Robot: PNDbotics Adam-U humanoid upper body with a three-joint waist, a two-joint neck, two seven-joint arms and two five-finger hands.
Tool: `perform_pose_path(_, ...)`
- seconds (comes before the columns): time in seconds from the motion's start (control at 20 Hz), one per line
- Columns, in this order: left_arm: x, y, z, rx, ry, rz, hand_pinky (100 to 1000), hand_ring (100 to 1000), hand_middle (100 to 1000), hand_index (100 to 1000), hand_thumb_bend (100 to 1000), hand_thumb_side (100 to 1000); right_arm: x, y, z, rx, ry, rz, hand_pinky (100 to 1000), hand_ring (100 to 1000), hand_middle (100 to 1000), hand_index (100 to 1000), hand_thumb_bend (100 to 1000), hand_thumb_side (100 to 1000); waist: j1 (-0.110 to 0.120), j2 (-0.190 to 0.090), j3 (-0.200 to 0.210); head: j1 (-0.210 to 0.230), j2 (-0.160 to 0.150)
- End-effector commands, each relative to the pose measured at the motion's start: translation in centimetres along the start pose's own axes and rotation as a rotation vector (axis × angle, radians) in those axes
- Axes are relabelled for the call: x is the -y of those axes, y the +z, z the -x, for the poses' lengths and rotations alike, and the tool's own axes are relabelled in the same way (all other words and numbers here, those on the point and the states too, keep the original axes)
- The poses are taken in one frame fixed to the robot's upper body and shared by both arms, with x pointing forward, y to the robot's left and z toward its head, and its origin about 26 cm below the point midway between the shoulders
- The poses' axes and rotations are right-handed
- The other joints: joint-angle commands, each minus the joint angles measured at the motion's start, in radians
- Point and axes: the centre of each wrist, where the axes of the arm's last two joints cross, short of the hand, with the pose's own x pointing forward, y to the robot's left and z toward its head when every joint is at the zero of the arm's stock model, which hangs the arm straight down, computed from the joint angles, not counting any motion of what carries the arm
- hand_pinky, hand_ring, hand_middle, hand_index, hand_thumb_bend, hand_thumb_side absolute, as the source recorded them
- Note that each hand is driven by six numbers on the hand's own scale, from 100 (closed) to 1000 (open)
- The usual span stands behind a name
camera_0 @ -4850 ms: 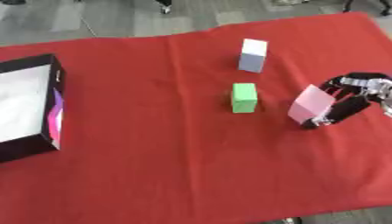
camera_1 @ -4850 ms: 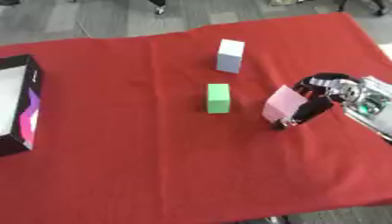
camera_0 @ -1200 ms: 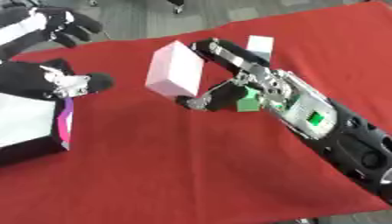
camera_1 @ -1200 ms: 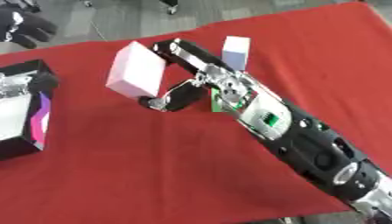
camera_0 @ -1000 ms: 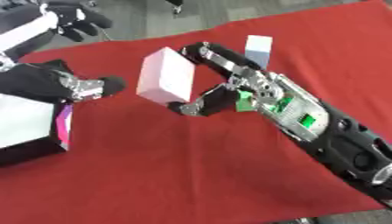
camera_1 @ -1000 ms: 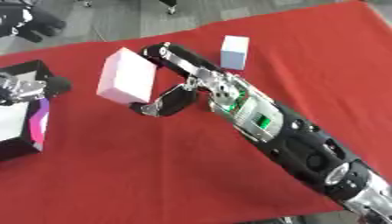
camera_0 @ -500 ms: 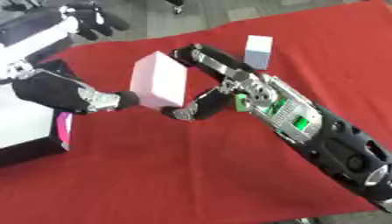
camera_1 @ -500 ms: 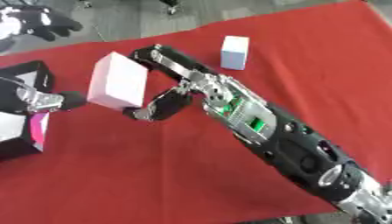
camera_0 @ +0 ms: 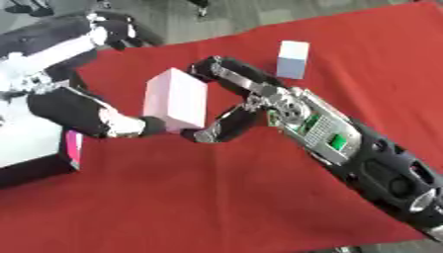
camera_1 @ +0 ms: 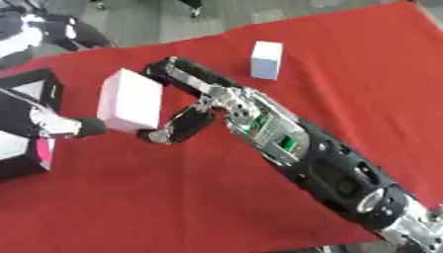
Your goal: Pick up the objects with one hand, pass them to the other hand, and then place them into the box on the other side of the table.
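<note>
My right hand (camera_0: pixel 264 101) is shut on a pale pink block (camera_0: pixel 176 101), with fingers over its top right and under its lower right, holding it up above the red cloth. My left hand (camera_0: pixel 82 111) comes in from the upper left and is open. Its thumb (camera_0: pixel 130 126) touches the block's lower left corner, while its other fingers (camera_0: pixel 112 33) are spread above and apart from the block. The black box (camera_0: pixel 30 173) with a white inside and a pink side sits at the left edge, below the left hand.
A pale blue and white block (camera_0: pixel 291 59) stands upright on the red cloth (camera_0: pixel 216 197) at the back right. My right forearm (camera_0: pixel 363 158) runs diagonally from the lower right. Grey floor lies beyond the cloth's far edge.
The right hand has carried the pink block leftward, up off the table, to the left hand. The left hand's thumb has come in to meet the block's lower corner.
</note>
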Motion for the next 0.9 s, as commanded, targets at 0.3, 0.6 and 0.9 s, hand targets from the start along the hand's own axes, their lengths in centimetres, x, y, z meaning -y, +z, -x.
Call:
perform_pose_path(0.3, -0.5, -0.6, -0.5, 0.015, -0.039, 0.047, 858, 868, 837, 889, 590, 440, 0.4, -0.5, -0.6, 0.004, 0.058, -0.002, 804, 653, 508, 625, 318, 100, 0.013, -0.03, 0.0, 0.004, -0.002)
perform_pose_path(0.6, -0.1, -1.2, -0.1, -0.021, -0.048, 0.095, 855, 866, 836, 888, 581, 438, 0.4, -0.6, -1.2, -0.003, 0.079, 0.029, 797, 652, 509, 627, 280, 103, 0.013, -0.03, -0.001, 0.002, -0.002)
perform_pose_path(0.9, 0.2, -1.5, 0.1, -0.043, -0.054, 0.116, 848, 861, 829, 887, 578, 441, 0.3, -0.6, -1.6, 0.012, 0.076, 0.049, 792, 647, 506, 625, 282, 104, 0.012, -0.03, -0.002, 0.002, -0.002)
